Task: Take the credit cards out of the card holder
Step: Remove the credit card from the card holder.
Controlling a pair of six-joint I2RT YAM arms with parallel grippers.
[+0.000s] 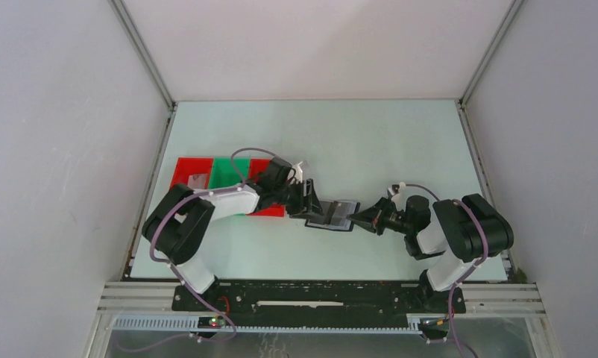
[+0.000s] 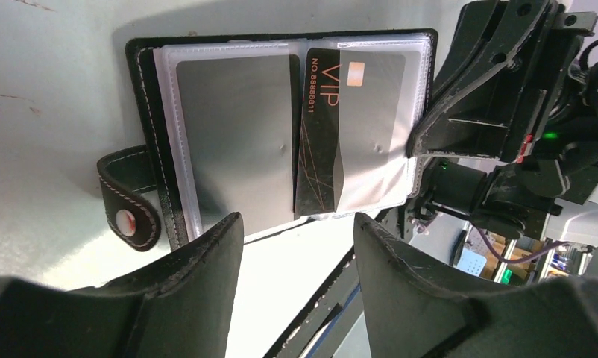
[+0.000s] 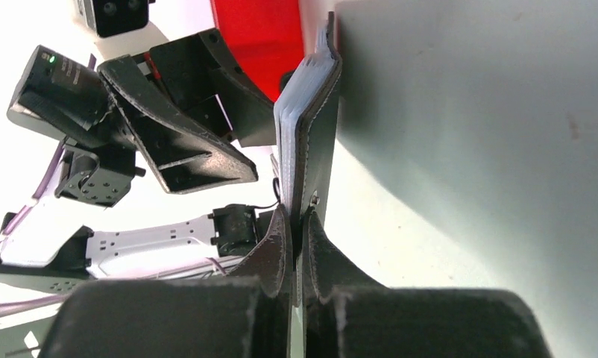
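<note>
The black card holder is held open above the table, with clear sleeves inside. In the left wrist view the holder shows a plain grey card in one sleeve and a black and grey VIP card beside it, plus a snap tab. My left gripper is open and empty, hovering just off the holder's near edge; it also shows in the top view. My right gripper is shut on the holder's edge, and it also shows in the top view.
A row of red and green trays stands left of the holder, under the left arm. A small grey flat thing lies in the left red tray. The two grippers face each other closely across the holder.
</note>
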